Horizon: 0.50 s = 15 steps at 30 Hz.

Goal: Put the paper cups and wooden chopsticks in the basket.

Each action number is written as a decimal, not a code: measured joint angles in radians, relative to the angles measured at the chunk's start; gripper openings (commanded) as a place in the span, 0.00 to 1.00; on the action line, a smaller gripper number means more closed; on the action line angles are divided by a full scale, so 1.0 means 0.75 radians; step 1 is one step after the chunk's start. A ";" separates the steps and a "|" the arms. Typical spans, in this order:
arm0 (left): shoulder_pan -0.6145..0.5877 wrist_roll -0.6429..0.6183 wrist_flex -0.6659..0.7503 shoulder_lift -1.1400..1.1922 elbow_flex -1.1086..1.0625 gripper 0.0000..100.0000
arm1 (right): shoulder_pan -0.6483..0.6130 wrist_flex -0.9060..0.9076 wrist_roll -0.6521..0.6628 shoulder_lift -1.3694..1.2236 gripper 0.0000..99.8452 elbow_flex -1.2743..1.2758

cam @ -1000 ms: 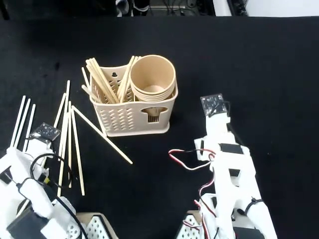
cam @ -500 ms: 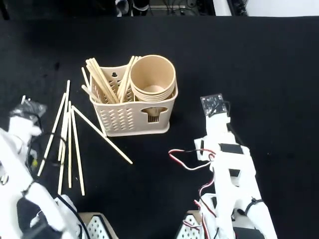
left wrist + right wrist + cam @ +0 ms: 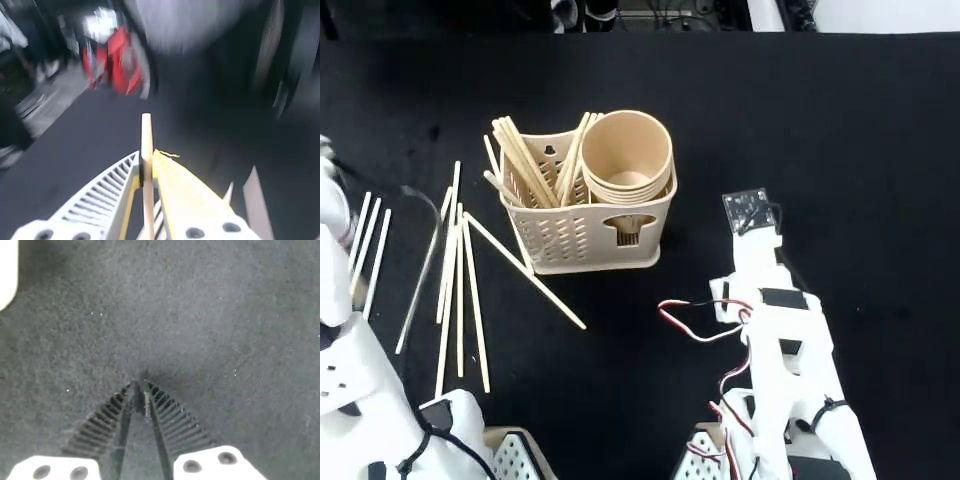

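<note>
From above, your black tabletop (image 3: 840, 120) lies open to the right of the basket (image 3: 570, 240), which holds stacked paper cups (image 3: 626, 150) and bundled chopsticks (image 3: 525, 165). Loose chopsticks (image 3: 460, 290) lie to its left. At your left wrist, the left claw (image 3: 146, 162) is clamped on one chopstick (image 3: 146, 131), and the room beyond is blurred. At your right wrist, the right claw (image 3: 139, 389) is pressed together over bare tabletop.
</note>
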State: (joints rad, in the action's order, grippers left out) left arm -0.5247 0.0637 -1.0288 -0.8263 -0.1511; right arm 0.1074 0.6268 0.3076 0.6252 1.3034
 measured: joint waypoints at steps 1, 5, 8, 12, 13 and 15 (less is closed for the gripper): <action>0.029 -0.113 0.090 0.000 0.002 0.03 | 0.000 0.000 0.000 0.000 0.01 0.000; 0.155 -0.397 0.442 -0.006 0.002 0.03 | 0.000 0.000 0.000 0.000 0.01 0.000; 0.321 -0.440 0.593 -0.012 0.004 0.03 | 0.000 0.000 0.000 0.000 0.01 0.000; 0.495 -0.450 0.642 -0.014 0.002 0.03 | 0.000 0.000 0.000 0.000 0.01 0.000; 0.524 -0.452 0.649 -0.014 -0.006 0.03 | 0.000 0.000 0.000 0.000 0.01 0.000; 0.563 -0.454 0.653 -0.014 -0.053 0.03 | 0.000 0.000 0.000 0.000 0.01 0.000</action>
State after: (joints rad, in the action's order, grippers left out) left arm -0.1028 -0.2770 -0.5393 -0.8370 -0.1910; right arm 0.1074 0.6268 0.3076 0.6252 1.3034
